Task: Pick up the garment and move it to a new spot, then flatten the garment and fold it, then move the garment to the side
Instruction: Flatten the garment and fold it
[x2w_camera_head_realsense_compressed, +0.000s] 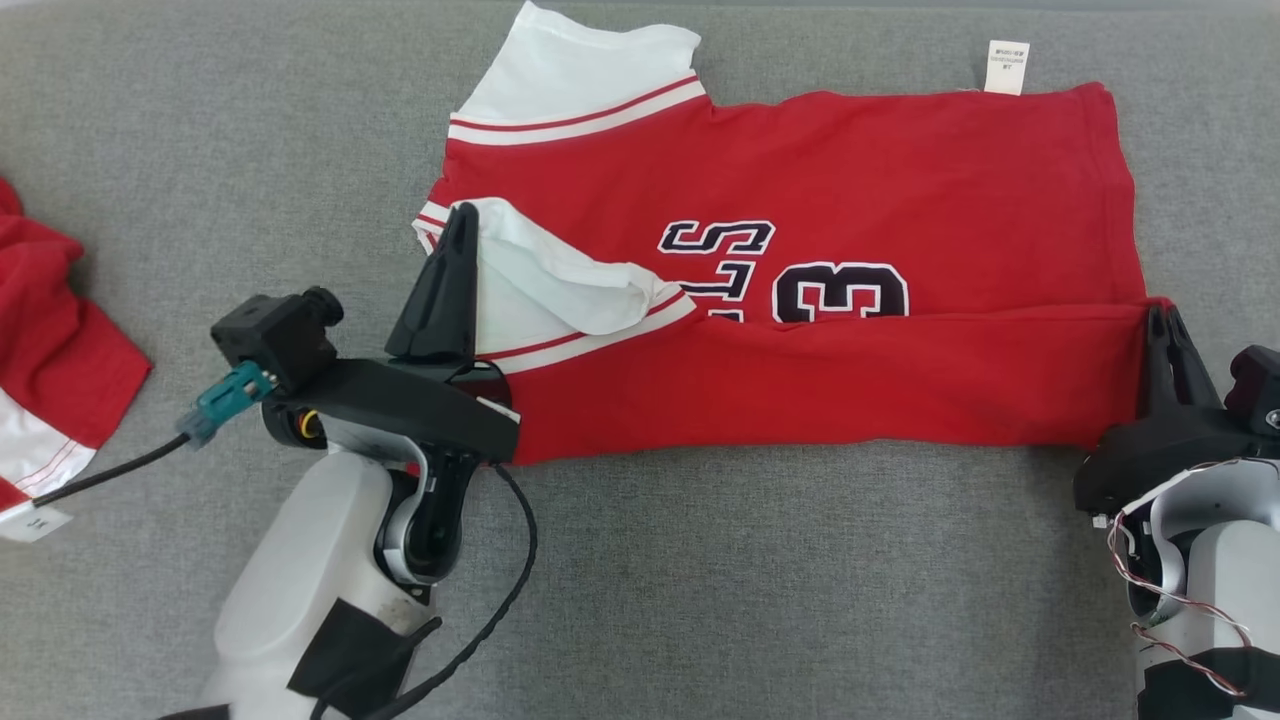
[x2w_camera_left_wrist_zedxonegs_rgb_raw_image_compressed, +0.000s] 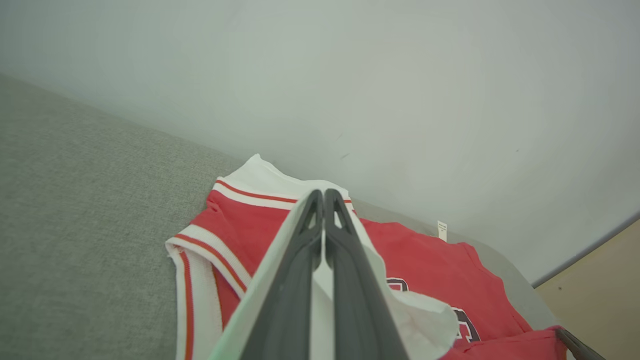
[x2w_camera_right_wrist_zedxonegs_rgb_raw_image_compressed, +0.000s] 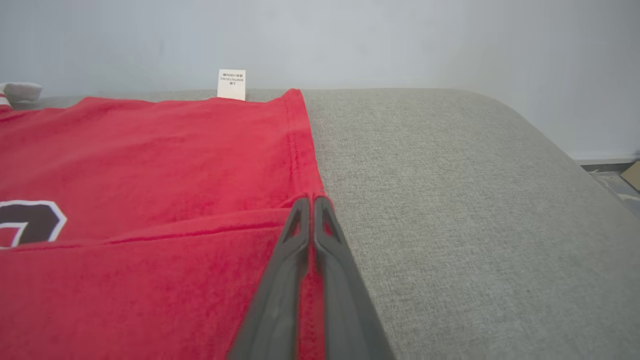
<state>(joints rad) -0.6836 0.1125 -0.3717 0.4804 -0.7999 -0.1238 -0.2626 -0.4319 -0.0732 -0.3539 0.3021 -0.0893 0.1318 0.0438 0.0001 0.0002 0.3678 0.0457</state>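
The garment (x2w_camera_head_realsense_compressed: 850, 180) is a red jersey with white sleeves and dark lettering, lying sideways on the grey surface (x2w_camera_head_realsense_compressed: 700, 600). Its near long edge is folded over toward the middle. My left gripper (x2w_camera_head_realsense_compressed: 462, 215) is shut on the white sleeve (x2w_camera_head_realsense_compressed: 545, 285) of the folded flap; white cloth runs between its fingers (x2w_camera_left_wrist_zedxonegs_rgb_raw_image_compressed: 295, 280) in the left wrist view. My right gripper (x2w_camera_head_realsense_compressed: 1160, 315) is shut on the red hem corner (x2w_camera_right_wrist_zedxonegs_rgb_raw_image_compressed: 312, 280) at the flap's other end. The jersey's far half (x2w_camera_right_wrist_zedxonegs_rgb_raw_image_compressed: 150, 145) lies flat, with a white care label (x2w_camera_right_wrist_zedxonegs_rgb_raw_image_compressed: 231, 84) at its far edge.
Another red and white garment (x2w_camera_head_realsense_compressed: 50, 340) lies at the left edge of the head view. A pale wall (x2w_camera_right_wrist_zedxonegs_rgb_raw_image_compressed: 350, 40) stands just behind the grey surface. A strip of floor (x2w_camera_left_wrist_zedxonegs_rgb_raw_image_compressed: 595, 295) shows past the surface's right end.
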